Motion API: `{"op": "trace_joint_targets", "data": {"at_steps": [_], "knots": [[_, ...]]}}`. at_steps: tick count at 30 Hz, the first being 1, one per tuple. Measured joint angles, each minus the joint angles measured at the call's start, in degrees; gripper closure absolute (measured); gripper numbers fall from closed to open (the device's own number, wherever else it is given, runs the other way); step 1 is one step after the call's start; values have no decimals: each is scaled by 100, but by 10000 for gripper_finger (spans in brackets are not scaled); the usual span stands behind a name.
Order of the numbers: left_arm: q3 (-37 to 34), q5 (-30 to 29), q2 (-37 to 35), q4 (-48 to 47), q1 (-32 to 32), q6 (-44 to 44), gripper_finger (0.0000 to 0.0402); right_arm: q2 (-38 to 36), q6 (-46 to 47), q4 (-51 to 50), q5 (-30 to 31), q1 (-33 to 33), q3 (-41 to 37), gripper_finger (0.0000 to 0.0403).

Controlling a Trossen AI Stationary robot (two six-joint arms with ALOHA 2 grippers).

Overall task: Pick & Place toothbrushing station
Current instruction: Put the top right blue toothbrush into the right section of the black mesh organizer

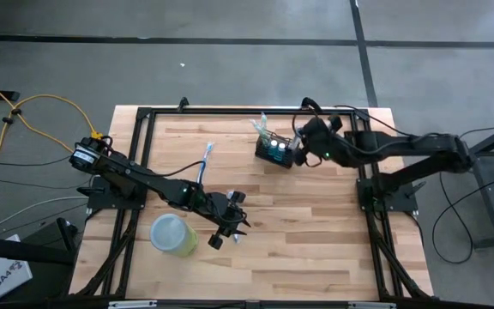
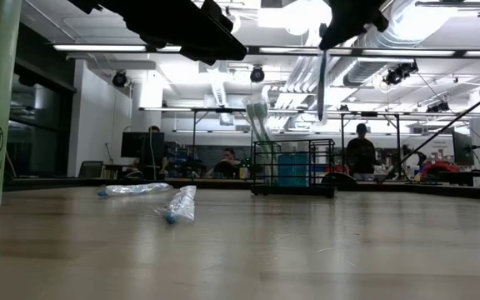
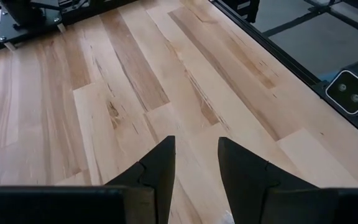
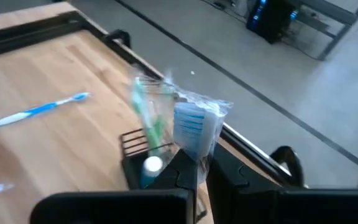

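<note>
Right gripper [image 1: 297,153] of mine sits closed at the far side of the table, its tips well above the black wire-mesh basket [image 1: 276,151]; it grips a wrapped toothbrush. From above, that basket is a small dark box near the far edge. My right wrist view alone shows its contents up close: a green toothbrush [image 4: 148,118] and a bottle. The low view shows the basket [image 2: 292,169] standing flat on the wood, with a wrapped blue toothbrush [image 2: 180,204] lying nearer. My left gripper [image 1: 228,225] hovers partly open and empty beside the light-green cup [image 1: 173,233], over a wrapped toothbrush.
</note>
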Motion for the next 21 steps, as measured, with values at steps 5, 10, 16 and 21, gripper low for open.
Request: {"op": "trace_joint_targets", "data": {"at_steps": [5,10,16,21], "knots": [[0,2,0,-6,-3,2,283,4,-116,0,-172,-450,0,397],[0,2,0,-9,-3,6,283,41,-124,9,-373,-728,0,397],[0,4,0,-13,-3,2,283,361,-126,13,-458,-829,0,397],[0,4,0,-13,-3,4,283,686,-127,61,-439,-831,0,397]]}}
